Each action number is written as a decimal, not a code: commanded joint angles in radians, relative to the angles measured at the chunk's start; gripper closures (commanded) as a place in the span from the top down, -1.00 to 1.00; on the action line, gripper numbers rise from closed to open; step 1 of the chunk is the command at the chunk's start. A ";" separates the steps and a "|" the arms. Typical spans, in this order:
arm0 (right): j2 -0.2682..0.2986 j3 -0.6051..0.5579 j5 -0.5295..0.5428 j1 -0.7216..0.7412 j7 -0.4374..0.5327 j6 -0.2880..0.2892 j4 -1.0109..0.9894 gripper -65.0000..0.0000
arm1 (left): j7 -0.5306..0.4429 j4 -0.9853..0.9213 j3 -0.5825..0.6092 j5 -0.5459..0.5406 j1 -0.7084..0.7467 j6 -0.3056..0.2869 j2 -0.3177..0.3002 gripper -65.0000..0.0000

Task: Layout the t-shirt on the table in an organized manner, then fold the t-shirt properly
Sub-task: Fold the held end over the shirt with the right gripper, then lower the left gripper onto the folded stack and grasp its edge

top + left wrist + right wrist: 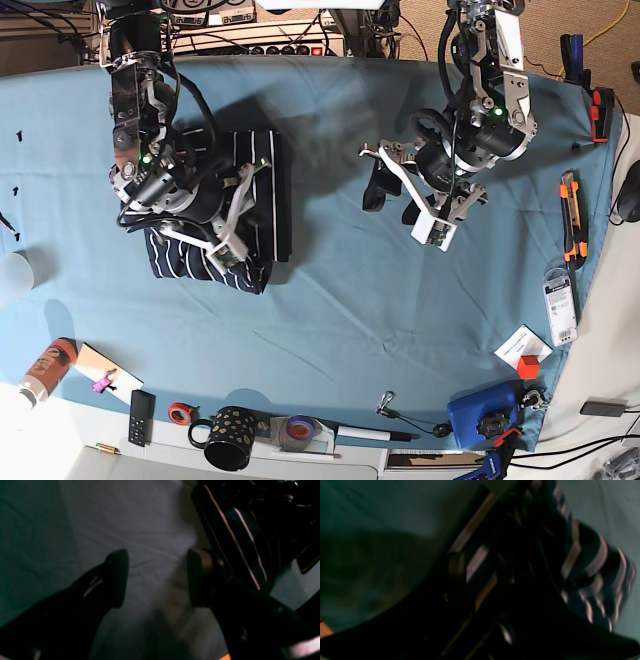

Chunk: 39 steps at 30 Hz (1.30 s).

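The t-shirt [262,195] lies as a folded dark navy bundle with thin white stripes on the left half of the table [330,300]. My right gripper [233,215] hangs right over it. In the blurred right wrist view the striped t-shirt [592,562] fills the frame around the right gripper [482,567]; one finger pad [456,563] shows, the other is lost in the dark, so grip or gap is unclear. My left gripper [157,577] stands open and empty over bare teal cloth, right of the shirt; in the base view the left gripper [388,192] sits mid-table.
Along the near edge sit a dotted mug [228,450], a tape roll [180,412], a remote [140,417] and a can [45,370]. A blue device [480,415], a card [520,345] and an orange cutter [570,215] lie on the right side.
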 commanded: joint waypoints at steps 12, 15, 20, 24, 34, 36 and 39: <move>0.015 0.358 -0.195 0.112 0.070 -0.057 0.093 -0.37 | -0.022 0.018 0.000 -0.011 -0.001 -0.008 0.004 0.12; 0.035 0.491 -0.196 0.079 0.034 -0.057 0.084 -0.37 | -0.023 0.018 0.000 -0.011 -0.001 -0.008 0.005 0.12; 0.064 0.601 -0.196 -0.005 0.014 -0.037 0.066 -1.00 | -0.060 0.018 0.000 -0.011 -0.001 -0.008 0.005 0.12; 0.059 0.608 -0.182 -0.054 0.049 -0.008 0.066 -1.00 | -0.063 0.018 0.000 -0.011 0.000 -0.008 0.005 0.12; 0.056 0.470 0.124 -0.114 -0.042 0.090 0.029 -1.00 | -0.085 0.018 0.000 -0.011 -0.001 -0.008 0.005 0.12; 0.056 0.399 0.124 -0.138 -0.044 0.098 0.029 -1.00 | -0.104 0.018 0.000 -0.011 -0.001 -0.008 0.005 0.12; 0.056 0.293 0.129 -0.168 -0.047 0.097 0.029 -1.00 | -0.111 0.018 0.000 -0.011 -0.001 -0.008 0.005 0.12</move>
